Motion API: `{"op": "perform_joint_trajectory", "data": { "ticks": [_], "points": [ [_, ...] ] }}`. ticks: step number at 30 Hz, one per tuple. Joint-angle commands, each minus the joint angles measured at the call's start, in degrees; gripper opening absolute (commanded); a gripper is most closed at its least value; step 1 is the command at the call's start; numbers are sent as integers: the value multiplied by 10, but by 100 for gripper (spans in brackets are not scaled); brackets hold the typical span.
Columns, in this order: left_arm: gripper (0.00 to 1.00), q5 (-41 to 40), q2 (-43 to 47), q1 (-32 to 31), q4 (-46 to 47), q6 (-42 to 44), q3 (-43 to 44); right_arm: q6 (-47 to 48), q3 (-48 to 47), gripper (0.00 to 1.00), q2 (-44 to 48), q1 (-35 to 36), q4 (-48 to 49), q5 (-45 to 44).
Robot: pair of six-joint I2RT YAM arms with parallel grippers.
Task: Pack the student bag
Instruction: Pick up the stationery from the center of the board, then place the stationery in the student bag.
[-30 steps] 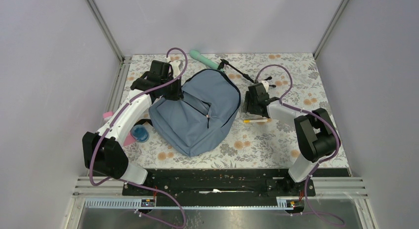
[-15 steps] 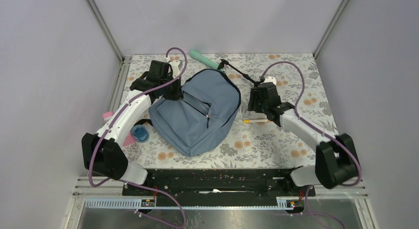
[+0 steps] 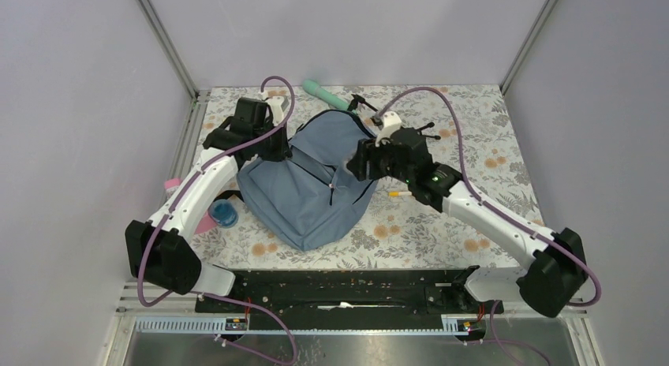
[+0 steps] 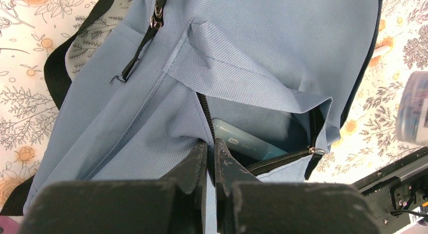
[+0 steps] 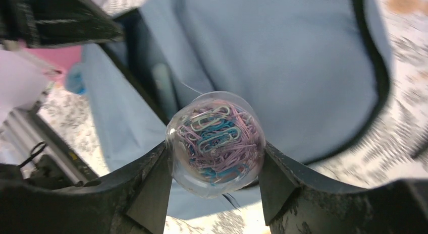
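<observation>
Just left of centre overhead, my left gripper point(image 3: 278, 147) pinches the limp student bag point(image 3: 312, 196) at its pocket lip.
Right gripper point(image 5: 214, 161) clasps a slick-looking paper-clip tub point(image 5: 216, 135); the fabric likely sags unless held.

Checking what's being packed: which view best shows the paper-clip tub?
Right wrist: the clear paper-clip tub sits sharp and central in the right claw. From above, the claw hides it; left wrist shows only a blur at its edge.
</observation>
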State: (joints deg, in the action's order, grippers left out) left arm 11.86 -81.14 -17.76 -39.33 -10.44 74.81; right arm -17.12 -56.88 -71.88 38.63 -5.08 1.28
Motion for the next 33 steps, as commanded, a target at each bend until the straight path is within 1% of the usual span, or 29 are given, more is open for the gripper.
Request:
{"op": "perform_joint_trajectory", "data": {
  "ticks": [1,6,11,14,18,20,25,29,33],
  "points": [
    [0,21,49,4,53,-7,-3,6,-73,38,-62,41,79,55],
    [0,24,51,4,66,-3,-19,20,-136,38,-139,79,95,71],
    [0,21,55,4,67,4,-25,22,-193,37,-203,86,88,106],
    [0,18,61,4,71,4,-30,22,-213,37,-234,87,80,108],
    [0,24,64,4,74,5,-33,22,-246,36,-274,86,56,72],
    [0,26,65,4,74,6,-34,23,-267,36,-294,86,18,49],
    [0,28,71,4,78,9,-37,25,-302,35,-315,81,-12,-9],
    [0,27,75,4,80,9,-39,38,-331,35,-335,75,-42,31],
    [0,27,77,4,80,11,-39,54,-331,36,-345,75,-67,119]
  ]
}}
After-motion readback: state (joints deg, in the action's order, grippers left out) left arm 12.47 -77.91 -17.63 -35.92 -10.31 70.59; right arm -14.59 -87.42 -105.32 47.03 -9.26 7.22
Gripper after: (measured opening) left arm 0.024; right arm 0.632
